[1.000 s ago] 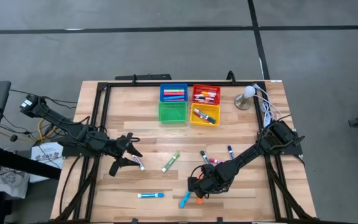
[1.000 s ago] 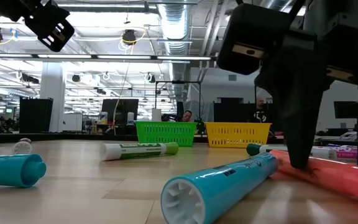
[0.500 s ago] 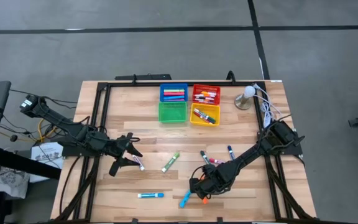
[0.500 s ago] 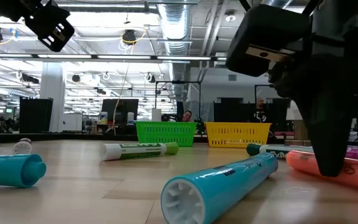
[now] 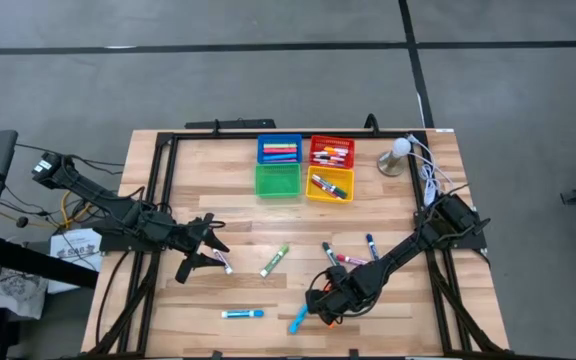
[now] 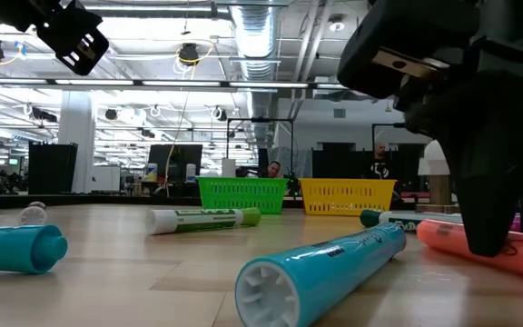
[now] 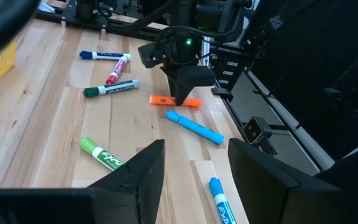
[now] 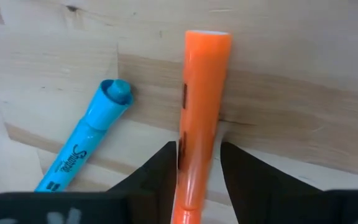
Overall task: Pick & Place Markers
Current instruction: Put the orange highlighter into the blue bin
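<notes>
The right hand (image 8: pixel 197 165) is down low on the bench (image 5: pixel 388 215), near the front edge. Its two dark fingers (image 8: pixel 157 171) sit on each side of an orange marker (image 8: pixel 201 106) but do not squeeze it yet. The orange marker lies flat on the wood. The fingers are around its middle, and it sticks out on both sides of the hand.

A light blue marker (image 8: pixel 89 140) lies just beside the orange one, at a slant. The hand does not touch it.

The left hand (image 7: pixel 194 171) is up in the air over the left part of the bench. Its fingers are apart and there is nothing between them. A small marker with a pink end (image 5: pixel 225 264) lies on the bench close to it.

More markers lie loose on the wood. There is a green one (image 5: pixel 275 260) in the middle, a blue one (image 5: pixel 241 314) near the front, and a little bunch (image 5: pixel 348 252) by the right arm. At the back stand four small bins (image 5: pixel 305 165), blue, red, green and yellow. Three of them have markers inside.
</notes>
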### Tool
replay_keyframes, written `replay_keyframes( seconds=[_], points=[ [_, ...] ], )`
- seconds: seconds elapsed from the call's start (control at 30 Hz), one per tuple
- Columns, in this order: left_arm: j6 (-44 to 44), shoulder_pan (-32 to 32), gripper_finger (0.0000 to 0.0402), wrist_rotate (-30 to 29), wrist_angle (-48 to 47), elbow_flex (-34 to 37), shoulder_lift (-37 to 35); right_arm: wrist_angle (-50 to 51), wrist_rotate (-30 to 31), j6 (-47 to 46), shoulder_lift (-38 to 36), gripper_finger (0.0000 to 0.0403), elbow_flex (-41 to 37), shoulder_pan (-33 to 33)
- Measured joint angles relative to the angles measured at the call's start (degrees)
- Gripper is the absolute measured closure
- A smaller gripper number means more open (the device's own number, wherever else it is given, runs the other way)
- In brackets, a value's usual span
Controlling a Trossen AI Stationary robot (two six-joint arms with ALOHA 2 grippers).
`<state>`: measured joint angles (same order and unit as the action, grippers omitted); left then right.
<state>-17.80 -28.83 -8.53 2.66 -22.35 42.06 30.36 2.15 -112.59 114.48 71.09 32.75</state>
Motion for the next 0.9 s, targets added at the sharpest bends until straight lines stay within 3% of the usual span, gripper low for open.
replay_keyframes(
  seconds=[0.33, 0.7, 0.9],
  points=[
    [0.00, 0.02, 0.0225, 0.00, 0.41, 0.00, 0.00, 1.81, 0.17, -3.77, 0.04, 0.0359, 0.09, -0.02],
    [-0.22, 0.02, 0.0225, 0.02, 0.49, 0.00, 0.00, 2.10, 1.03, -2.44, -2.98, 0.0351, -0.35, 1.67],
    [-0.22, 0.01, 0.0225, 0.02, 0.93, 0.00, 0.00, -0.57, 7.15, 2.66, -9.98, 0.0352, -0.13, 2.43]
  ],
)
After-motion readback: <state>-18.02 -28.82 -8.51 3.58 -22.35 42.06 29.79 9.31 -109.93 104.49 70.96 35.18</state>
